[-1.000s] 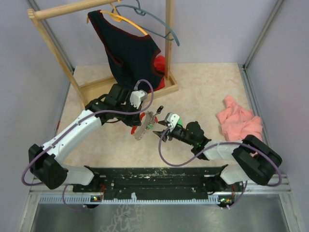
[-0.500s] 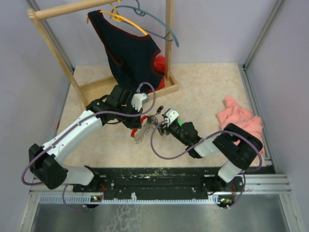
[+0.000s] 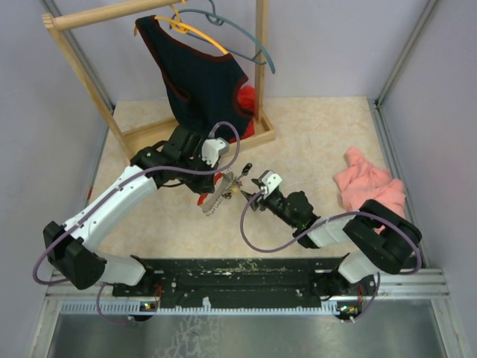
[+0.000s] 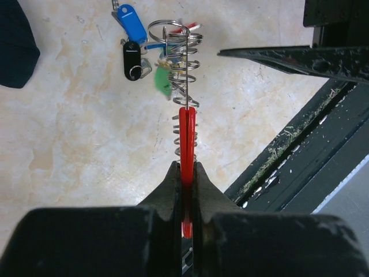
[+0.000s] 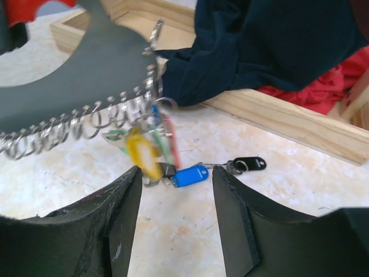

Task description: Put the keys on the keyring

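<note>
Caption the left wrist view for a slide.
Left gripper clamps the red keyring; rings strung along it, blue and black keys beyond.

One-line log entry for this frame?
left end effector: shut on keyring red part | right end effector: open beside keys | keys: several hanging from keyring

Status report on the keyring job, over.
Left pincer shut on the keyring, red part. Right pincer open, keys just ahead of its tips. Dark garment behind, not between.

Keyring (image 4: 185,138) red, silver coils; keys (image 5: 145,157) yellow, blue, green, black; cloth (image 3: 369,186) pink.
</note>
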